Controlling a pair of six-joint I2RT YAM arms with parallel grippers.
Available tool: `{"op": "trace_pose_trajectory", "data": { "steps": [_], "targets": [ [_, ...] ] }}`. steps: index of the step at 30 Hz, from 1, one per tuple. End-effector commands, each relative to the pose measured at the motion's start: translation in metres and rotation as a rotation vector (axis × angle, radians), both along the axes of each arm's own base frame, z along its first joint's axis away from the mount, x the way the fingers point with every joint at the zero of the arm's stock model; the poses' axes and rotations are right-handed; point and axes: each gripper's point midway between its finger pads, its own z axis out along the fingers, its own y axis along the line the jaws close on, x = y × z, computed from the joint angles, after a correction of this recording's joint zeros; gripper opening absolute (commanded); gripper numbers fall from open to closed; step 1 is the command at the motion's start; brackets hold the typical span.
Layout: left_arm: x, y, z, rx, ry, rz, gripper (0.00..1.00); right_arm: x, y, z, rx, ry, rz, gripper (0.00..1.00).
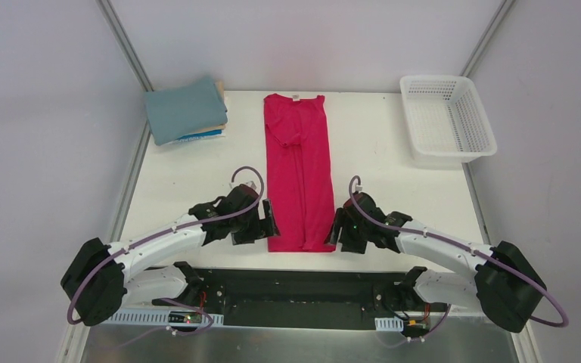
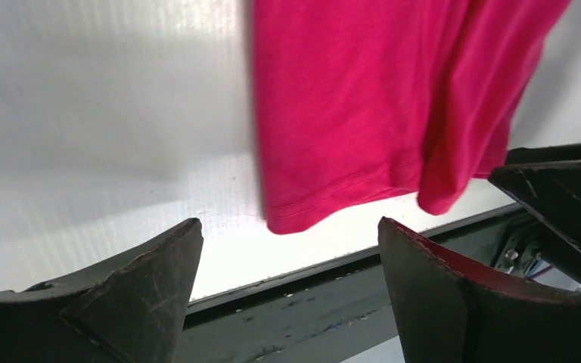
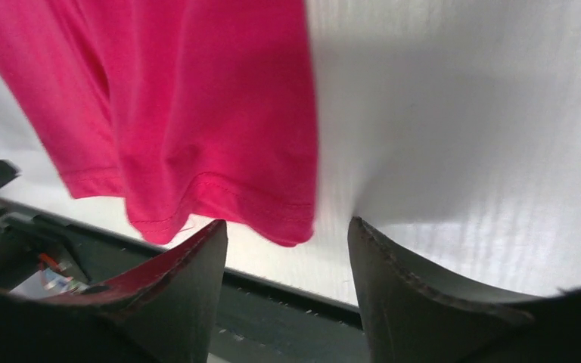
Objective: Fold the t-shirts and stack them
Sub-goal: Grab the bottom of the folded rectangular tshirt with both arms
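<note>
black wedge-shaped fingers of the left gripper fill the bottom of the left wrist view. they stand wide apart with no cloth clamped. gap between them shows bare tabletop and the table's near edge.

right gripper: same story, jaws parted but narrower than the left. nothing pinched.

bright crimson-pink soft cloth t-shirt lies flat down the middle of the white table. it's folded lengthwise into a long narrow strip. collar with a small white tag at the far end, hem at the near edge, sleeves tucked in on top. in both wrist views the stitched hem sits just beyond the fingertips. each gripper is low, just beside a hem corner, left one at the left corner, right one at the right. cannot tell whether either fingertip touches the cloth. the hem's double layer shows in both wrist views, with one fold edge sagging slightly lower.

far left corner of the table: stack of folded t-shirts. dusty teal-grey one on top, a tan edge peeking at its far right, a blue edge showing underneath at the near side. well apart from the pink shirt.

far right corner: white plastic mesh basket, rectangular, upright, partly overhanging the table's right edge.
</note>
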Motion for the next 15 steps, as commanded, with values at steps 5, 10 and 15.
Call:
{"op": "trace_pose_trajectory", "data": {
  "steps": [5, 10, 15],
  "targets": [
    [-0.015, 0.001, -0.03, 0.062, 0.098, 0.016, 0.75, -0.011, 0.011, -0.013, 0.058, 0.09, -0.009, 0.55],
    [-0.023, -0.005, -0.047, 0.09, 0.174, -0.009, 0.58, -0.013, 0.01, -0.017, 0.046, 0.112, -0.018, 0.47],
    [-0.034, -0.006, -0.063, 0.113, 0.239, -0.026, 0.3, -0.014, 0.001, -0.022, 0.009, 0.111, -0.036, 0.26]
  ]
}}
